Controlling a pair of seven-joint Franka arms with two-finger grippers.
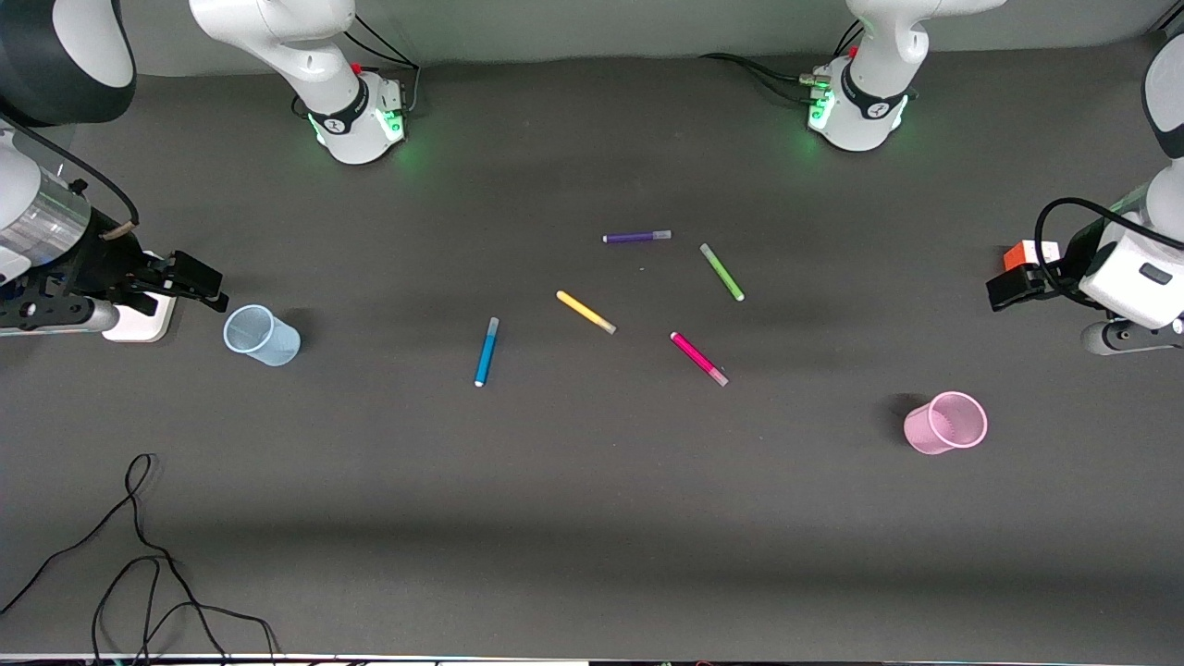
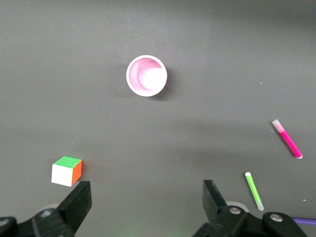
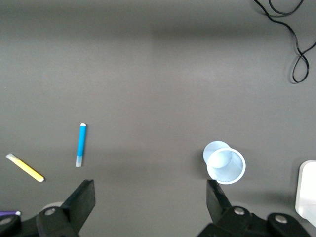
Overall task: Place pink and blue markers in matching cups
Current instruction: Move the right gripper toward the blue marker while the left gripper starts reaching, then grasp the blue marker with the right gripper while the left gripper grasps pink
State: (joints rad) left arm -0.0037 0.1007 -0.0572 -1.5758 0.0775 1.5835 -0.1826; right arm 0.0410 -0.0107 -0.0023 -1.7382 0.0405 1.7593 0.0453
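Observation:
The blue marker (image 1: 487, 351) and the pink marker (image 1: 698, 359) lie flat mid-table among other pens. The pale blue cup (image 1: 262, 335) stands upright toward the right arm's end. The pink cup (image 1: 945, 423) stands upright toward the left arm's end, nearer the front camera. My right gripper (image 1: 205, 282) is open and empty, up in the air beside the blue cup. Its wrist view shows its own open gripper (image 3: 150, 192), the blue cup (image 3: 224, 164) and the blue marker (image 3: 81, 144). My left gripper (image 1: 999, 291) is open and empty. Its wrist view shows its own open gripper (image 2: 146, 195), the pink cup (image 2: 146, 75) and the pink marker (image 2: 287, 139).
A purple pen (image 1: 636, 237), a green pen (image 1: 721, 272) and a yellow pen (image 1: 585, 313) lie by the markers. A colour cube (image 1: 1029, 252) sits by the left gripper. A white block (image 1: 139, 322) lies under the right gripper. A black cable (image 1: 139, 555) loops near the front edge.

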